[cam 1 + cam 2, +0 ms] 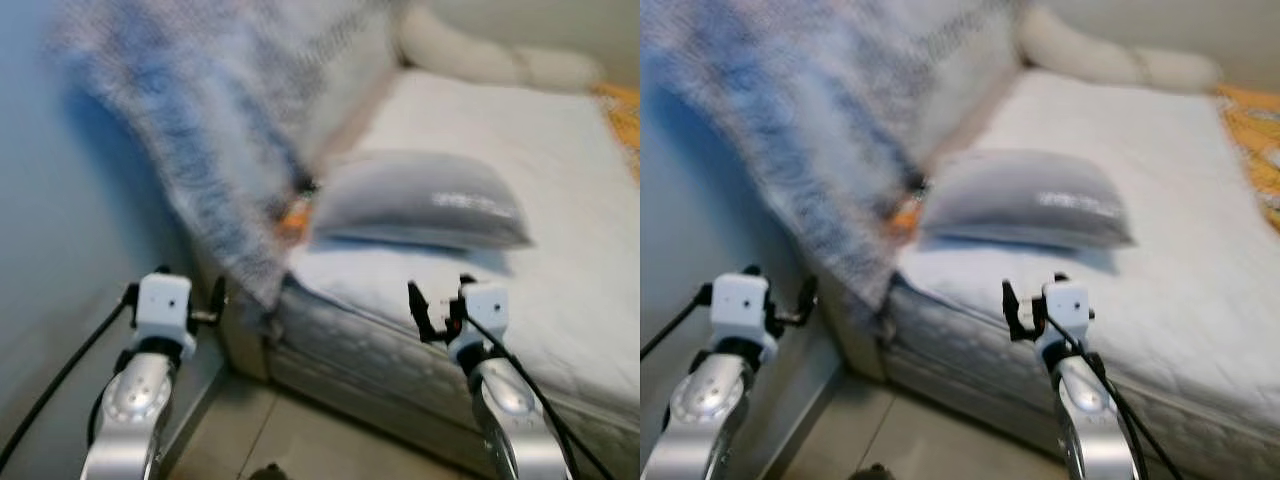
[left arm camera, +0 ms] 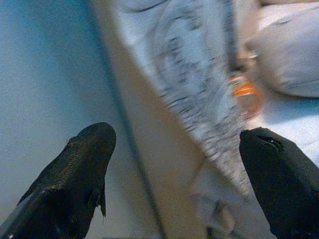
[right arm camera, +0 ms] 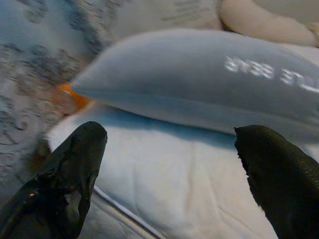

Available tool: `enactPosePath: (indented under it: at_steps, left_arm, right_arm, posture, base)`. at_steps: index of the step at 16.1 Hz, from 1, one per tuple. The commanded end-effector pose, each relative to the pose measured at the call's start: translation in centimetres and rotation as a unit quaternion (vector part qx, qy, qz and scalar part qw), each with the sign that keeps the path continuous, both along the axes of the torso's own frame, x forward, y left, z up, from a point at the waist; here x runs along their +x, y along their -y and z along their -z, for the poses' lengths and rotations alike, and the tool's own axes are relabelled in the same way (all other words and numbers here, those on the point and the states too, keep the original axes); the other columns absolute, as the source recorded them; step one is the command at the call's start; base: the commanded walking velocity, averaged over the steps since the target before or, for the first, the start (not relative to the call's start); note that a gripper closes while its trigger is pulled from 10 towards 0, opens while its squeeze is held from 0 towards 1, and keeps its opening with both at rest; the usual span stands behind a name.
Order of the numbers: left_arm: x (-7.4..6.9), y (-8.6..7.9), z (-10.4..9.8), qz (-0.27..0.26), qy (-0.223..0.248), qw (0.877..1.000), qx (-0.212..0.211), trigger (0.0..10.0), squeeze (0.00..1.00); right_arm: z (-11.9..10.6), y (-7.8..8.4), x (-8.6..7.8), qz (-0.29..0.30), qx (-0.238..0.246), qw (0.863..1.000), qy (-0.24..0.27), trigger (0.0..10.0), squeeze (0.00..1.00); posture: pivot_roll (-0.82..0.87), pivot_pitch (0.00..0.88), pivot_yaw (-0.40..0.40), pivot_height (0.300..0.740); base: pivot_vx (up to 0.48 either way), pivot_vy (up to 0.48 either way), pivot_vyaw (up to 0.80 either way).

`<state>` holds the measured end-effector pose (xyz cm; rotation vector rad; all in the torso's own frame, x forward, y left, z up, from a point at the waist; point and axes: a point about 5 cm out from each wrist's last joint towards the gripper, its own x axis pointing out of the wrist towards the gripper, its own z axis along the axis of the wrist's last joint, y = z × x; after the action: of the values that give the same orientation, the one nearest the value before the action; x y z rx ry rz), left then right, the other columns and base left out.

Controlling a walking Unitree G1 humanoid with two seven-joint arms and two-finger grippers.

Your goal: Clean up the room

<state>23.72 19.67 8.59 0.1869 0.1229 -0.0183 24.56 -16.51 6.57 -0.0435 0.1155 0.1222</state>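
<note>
A grey pillow [image 1: 420, 203] lies across the near end of a white mattress [image 1: 520, 150]. A grey-blue patterned blanket [image 1: 210, 110] hangs over the bed's left end and down its side. A small orange thing [image 1: 293, 216] peeks out between blanket and pillow; it is too blurred to name. My right gripper [image 1: 438, 303] is open, held low over the mattress's near edge, short of the pillow [image 3: 199, 79]. My left gripper [image 1: 172, 296] is open beside the bed's left corner, facing the bed end and the hanging blanket [image 2: 199, 89]. Both are holding nothing.
A blue wall [image 1: 60, 260] runs close along my left. A cream bolster [image 1: 490, 55] lies at the bed's far end, with orange-yellow fabric [image 1: 622, 110] at the far right. Tiled floor [image 1: 290, 440] shows below the bed frame.
</note>
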Motion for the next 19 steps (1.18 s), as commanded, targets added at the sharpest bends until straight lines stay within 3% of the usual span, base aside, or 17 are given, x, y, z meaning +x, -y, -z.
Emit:
enactPosePath:
  at_steps: [1,4,8,15,19]
  left_arm:
    - [0.2,0.9,-0.3,0.013,0.004,1.000,-0.011,10.0,0.00]
    - [0.5,1.2,-0.6,0.027,0.009,1.000,0.011,10.0,0.00]
    - [0.8,1.7,-0.9,0.045,0.014,0.999,-0.001,10.0,0.00]
    - [0.7,2.0,-0.9,0.052,0.014,0.999,-0.006,10.0,0.00]
    - [0.6,1.8,-0.8,0.052,0.011,0.999,-0.005,10.0,0.00]
  right_arm:
    - [0.0,1.0,-0.2,0.022,0.004,1.000,-0.001,10.0,0.00]
    - [-0.2,1.1,0.0,0.026,0.014,1.000,0.000,10.0,0.00]
    - [-0.6,0.8,0.3,0.022,0.020,1.000,0.006,10.0,0.00]
    - [-1.1,0.6,0.8,0.016,0.025,1.000,0.011,10.0,0.00]
    - [-1.3,0.2,0.9,0.001,0.013,1.000,0.018,10.0,0.00]
  posture:
    - [0.02,0.000,0.041,0.740]
    - [0.02,0.000,0.040,0.740]
    - [0.02,0.000,0.041,0.740]
    - [0.02,0.000,0.033,0.740]
    - [0.02,0.000,0.034,0.740]
  base:
    - [0.000,0.000,0.00]
    - [0.000,0.000,0.00]
    - [0.064,0.000,0.00]
    - [0.282,0.000,-0.76]
    - [0.296,0.000,0.00]
